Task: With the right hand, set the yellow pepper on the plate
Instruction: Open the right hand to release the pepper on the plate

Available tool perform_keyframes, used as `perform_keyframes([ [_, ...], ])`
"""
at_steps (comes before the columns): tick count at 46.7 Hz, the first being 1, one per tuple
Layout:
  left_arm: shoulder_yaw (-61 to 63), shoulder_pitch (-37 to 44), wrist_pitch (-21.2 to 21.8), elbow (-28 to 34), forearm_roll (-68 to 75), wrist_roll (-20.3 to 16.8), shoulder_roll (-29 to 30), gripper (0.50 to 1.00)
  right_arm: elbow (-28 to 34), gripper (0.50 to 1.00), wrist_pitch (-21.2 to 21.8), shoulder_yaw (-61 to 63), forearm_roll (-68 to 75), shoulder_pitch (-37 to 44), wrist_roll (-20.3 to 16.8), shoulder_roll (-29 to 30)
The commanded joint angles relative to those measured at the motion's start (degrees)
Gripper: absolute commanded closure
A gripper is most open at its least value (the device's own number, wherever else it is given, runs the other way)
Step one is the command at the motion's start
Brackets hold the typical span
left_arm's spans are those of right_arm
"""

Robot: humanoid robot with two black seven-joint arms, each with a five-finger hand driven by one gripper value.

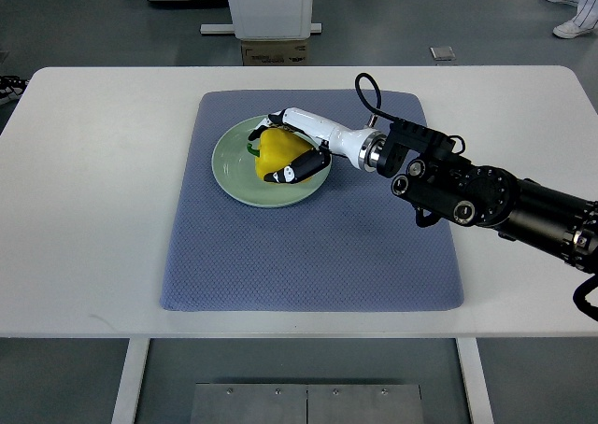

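A blue-grey mat (308,256) lies on the white worktop (84,209); beyond the far edge a cardboard box (275,52) sits under a white stand (271,4)

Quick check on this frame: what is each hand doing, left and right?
Left hand: not in view.
Right hand: fingers wrapped around the yellow pepper, holding it over the green plate on the blue mat.
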Motion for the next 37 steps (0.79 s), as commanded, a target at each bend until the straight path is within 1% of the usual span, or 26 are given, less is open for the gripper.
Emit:
perform_keyframes([
  [1, 0.0, 0.0, 0.0, 0.0, 0.0, 0.0, 0.0, 0.5, 0.0, 0.507, 0.0, 0.0, 0.0, 0.0, 0.0, 0.0],
  [18, 0.0, 0.0, 0.0, 0.0, 0.0, 0.0, 0.0, 0.5, -0.3, 0.502, -0.1, 0.8, 2.6, 0.3, 0.0, 0.0],
  [29, 0.0, 0.0, 0.0, 0.0, 0.0, 0.0, 0.0, 0.5, -0.7, 0.502, -0.1, 5.7, 3.8, 0.3, -0.2, 0.0],
  [37, 0.0, 0.0, 0.0, 0.0, 0.0, 0.0, 0.0, 0.5, -0.6, 0.505, -0.2, 10.6, 6.4, 0.0, -1.6, 0.0],
])
